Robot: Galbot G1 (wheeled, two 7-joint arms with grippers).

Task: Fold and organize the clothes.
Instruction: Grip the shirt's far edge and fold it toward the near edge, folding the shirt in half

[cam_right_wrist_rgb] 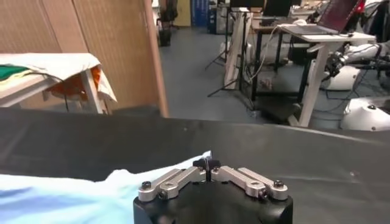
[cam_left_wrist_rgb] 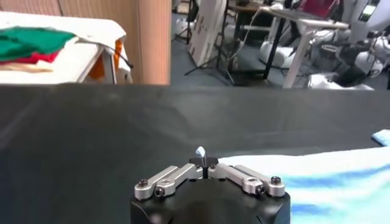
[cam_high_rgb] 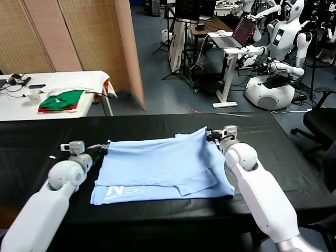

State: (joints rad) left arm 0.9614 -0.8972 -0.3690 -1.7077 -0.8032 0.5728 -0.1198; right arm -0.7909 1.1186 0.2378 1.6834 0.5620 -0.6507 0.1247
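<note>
Light-blue shirt (cam_high_rgb: 163, 168) lies flat on black table (cam_high_rgb: 294, 157), lettered hem nearest the robot. Left gripper (cam_high_rgb: 100, 148) is clamped on the far left corner, right gripper (cam_high_rgb: 212, 134) on the far right corner, likely to carry that edge over for a fold. Green-and-red garments (cam_high_rgb: 62, 101) on the white table beyond.

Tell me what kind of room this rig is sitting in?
Most likely a robotics lab or workshop: white humanoid robots stand in the background, a laptop sits on a standing desk, and the blue shirt lies on a black worktable.
</note>
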